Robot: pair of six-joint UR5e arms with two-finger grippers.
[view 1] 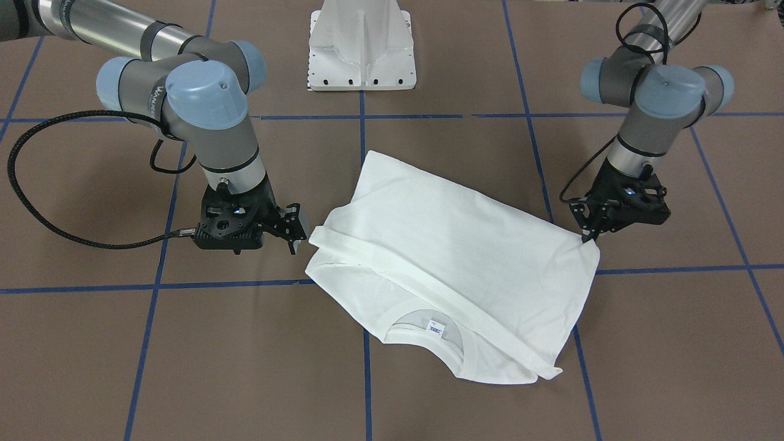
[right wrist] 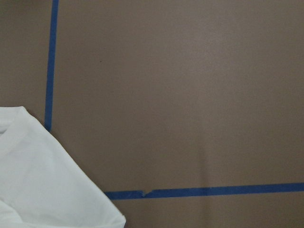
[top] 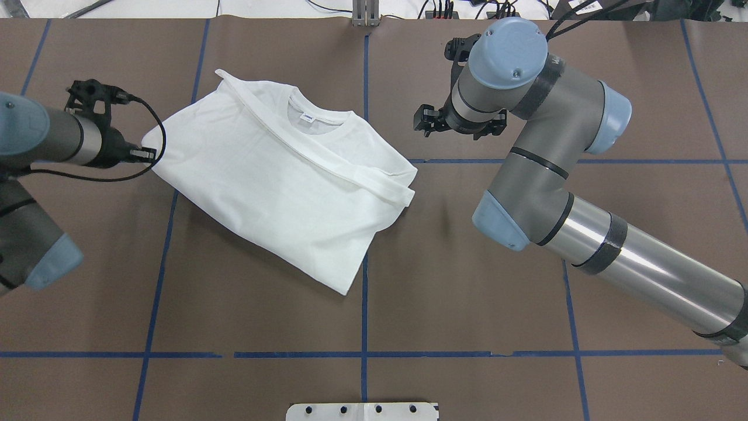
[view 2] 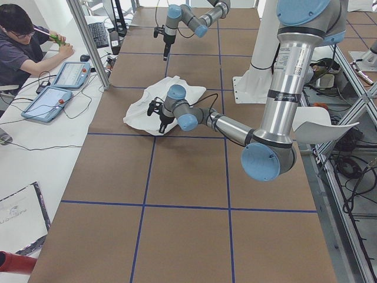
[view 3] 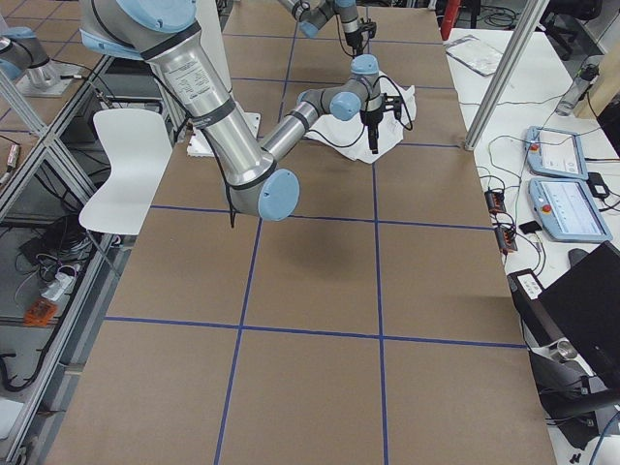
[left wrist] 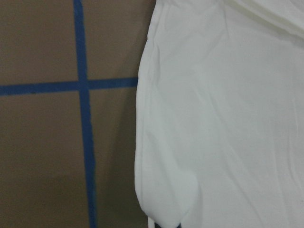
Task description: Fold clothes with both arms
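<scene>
Clothes: white short-sleeved T-shirt (view 1: 465, 257), folded, flat on middle of brown counter (view 1: 429, 404).
Left gripper (view 1: 590, 239): closed, pinching T-shirt's corner.
Right gripper (view 1: 295, 231): parted, empty, just beside folded sleeve edge.

One T-shirt (view 1: 453, 245), two arms (view 1: 208, 116) (view 1: 667, 98), one pedestal base (view 1: 361, 55)

1. Brown worktop (view 1: 429, 380), marked into squares by blue tape lines (view 1: 153, 286).
2. A white T-shirt (view 1: 453, 257) lies folded near its middle.
3. A white pedestal base (view 1: 362, 49) stands at the robot's edge.
</scene>
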